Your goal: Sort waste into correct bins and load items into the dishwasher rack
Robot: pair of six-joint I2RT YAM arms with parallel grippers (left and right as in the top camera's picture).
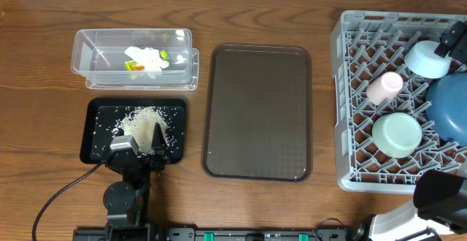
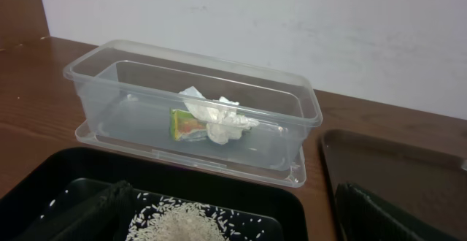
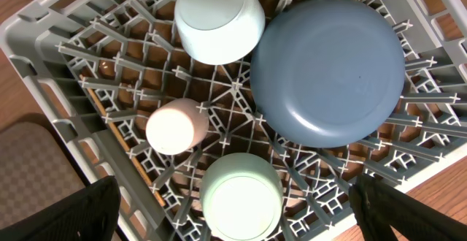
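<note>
The clear tub (image 1: 87, 55) at the back left holds the crumpled white tissue (image 1: 148, 56) and the yellow-green wrapper (image 1: 133, 66); both also show in the left wrist view, the tissue (image 2: 215, 117) over the wrapper (image 2: 186, 123). White rice (image 1: 144, 120) lies piled in the black tray (image 1: 98, 135). My left gripper (image 1: 142, 143) is open and empty over the tray's near edge, with the rice (image 2: 182, 223) between its fingers (image 2: 233, 223). The grey rack (image 1: 349, 135) holds the dark blue bowl (image 3: 328, 69), mint bowl (image 3: 241, 197), light blue bowl (image 3: 219, 14) and pink cup (image 3: 175, 128), all upside down. My right gripper (image 3: 237, 223) is open and empty above the mint bowl.
A large brown serving tray (image 1: 257, 109) lies between the black tray and the rack. The right arm's body (image 1: 441, 193) sits at the rack's near right corner. A cable (image 1: 58, 193) runs from the left arm's wrist.
</note>
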